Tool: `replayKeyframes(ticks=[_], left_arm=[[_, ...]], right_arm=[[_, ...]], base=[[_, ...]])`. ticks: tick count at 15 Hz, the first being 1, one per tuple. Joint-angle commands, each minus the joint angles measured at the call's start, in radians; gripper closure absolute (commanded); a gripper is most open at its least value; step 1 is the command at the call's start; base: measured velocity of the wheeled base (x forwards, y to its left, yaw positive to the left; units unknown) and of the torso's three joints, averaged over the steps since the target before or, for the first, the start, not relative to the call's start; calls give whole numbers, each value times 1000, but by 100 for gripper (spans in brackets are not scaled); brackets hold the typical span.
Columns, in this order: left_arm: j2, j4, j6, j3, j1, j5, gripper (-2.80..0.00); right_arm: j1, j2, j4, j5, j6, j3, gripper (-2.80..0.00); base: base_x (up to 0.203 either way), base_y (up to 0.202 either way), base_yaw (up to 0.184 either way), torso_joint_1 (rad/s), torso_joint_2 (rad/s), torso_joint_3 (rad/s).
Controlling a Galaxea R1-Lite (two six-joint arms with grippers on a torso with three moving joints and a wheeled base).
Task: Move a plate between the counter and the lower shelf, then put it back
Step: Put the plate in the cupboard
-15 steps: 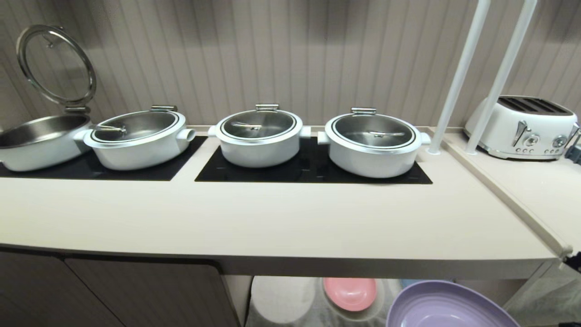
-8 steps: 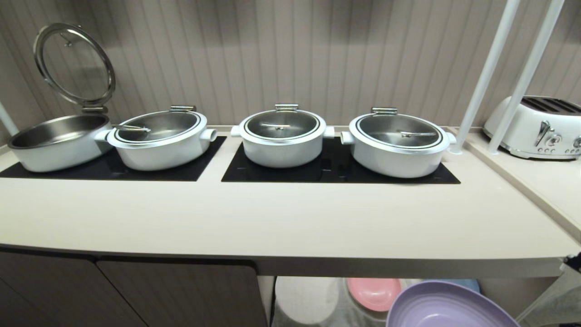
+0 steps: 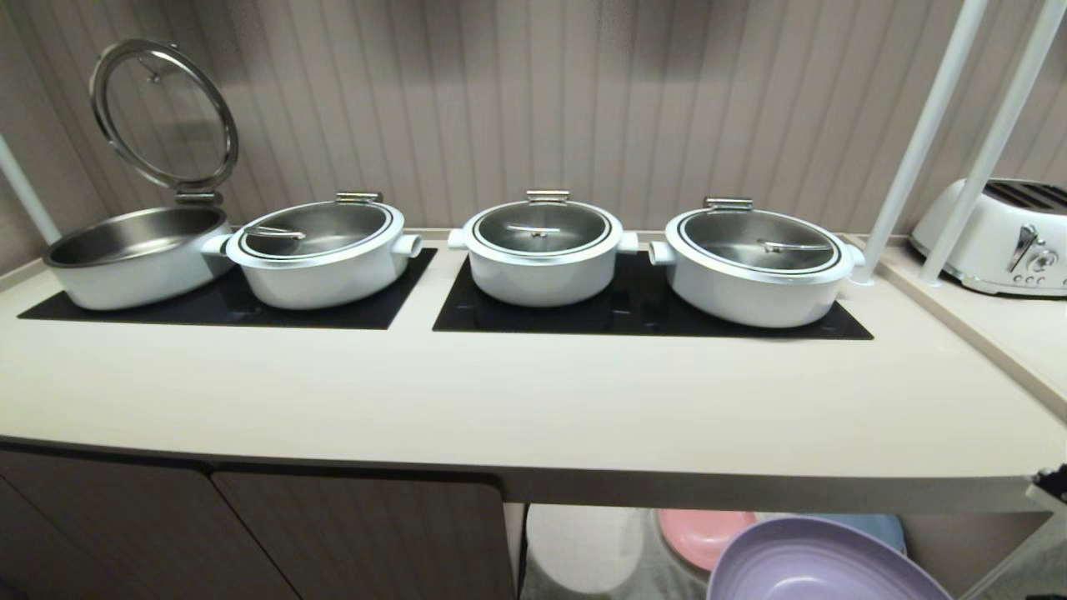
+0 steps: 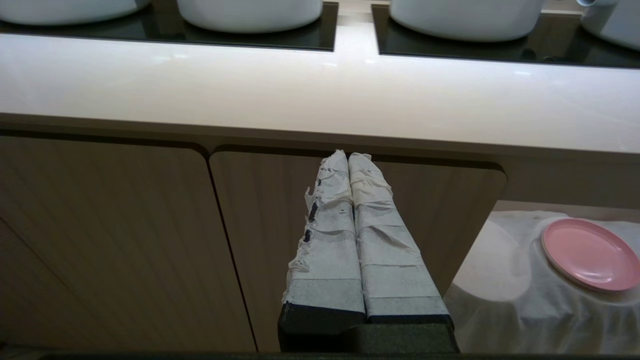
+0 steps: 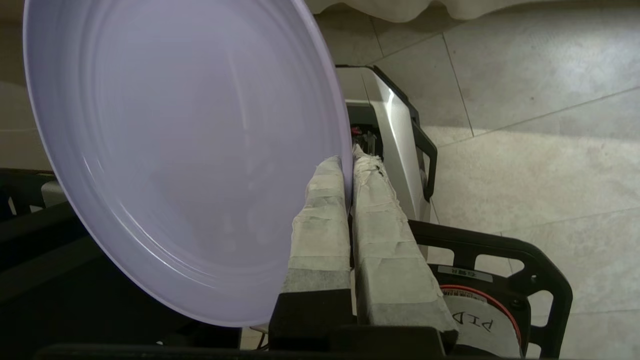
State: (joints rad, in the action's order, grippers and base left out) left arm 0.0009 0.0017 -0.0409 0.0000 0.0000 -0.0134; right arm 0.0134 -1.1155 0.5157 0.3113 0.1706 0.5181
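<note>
One lilac plate point(image 5: 185, 165) hung clamped by its rim in the right pincer point(image 5: 349, 165), at the lower right of the head view, below the tabletop point(image 3: 533, 400) edge and in front of the lower shelf point(image 4: 505, 280). The left pincer point(image 4: 348, 159) pointed at a cabinet door, tips together and empty. Judging by this, the plate was off both surfaces, with one placement at least left. Bare tabletop lay in front of the pots; a pink plate point(image 4: 590, 254) took one shelf hump.

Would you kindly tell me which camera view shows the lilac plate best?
The right wrist view: nearly the whole plate fills it, its rim pinched in the right tool. The head view catches only part of it at the bottom edge; the left wrist view misses it.
</note>
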Motion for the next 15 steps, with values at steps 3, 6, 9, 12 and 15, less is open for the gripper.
replayKeyframes(ticks=[3, 6, 9, 12, 15], left_arm=[[1, 0, -1, 0, 1, 0, 0], [1, 0, -1, 0, 0, 0, 0], [1, 0, -1, 0, 2, 0, 0], [1, 0, -1, 0, 1, 0, 0], [1, 0, -1, 0, 0, 0, 0]], right_arm=[[0, 11, 3, 0, 1, 8, 0], [0, 28, 3, 2, 1, 11, 0], [0, 49, 4, 2, 3, 10, 0], [0, 60, 4, 2, 3, 18, 0], [0, 58, 7, 1, 3, 16, 0]], base=[[0, 0, 0, 0, 0, 0], [0, 0, 0, 0, 0, 0], [0, 0, 0, 0, 0, 0], [0, 0, 0, 0, 0, 0], [0, 0, 0, 0, 0, 0]])
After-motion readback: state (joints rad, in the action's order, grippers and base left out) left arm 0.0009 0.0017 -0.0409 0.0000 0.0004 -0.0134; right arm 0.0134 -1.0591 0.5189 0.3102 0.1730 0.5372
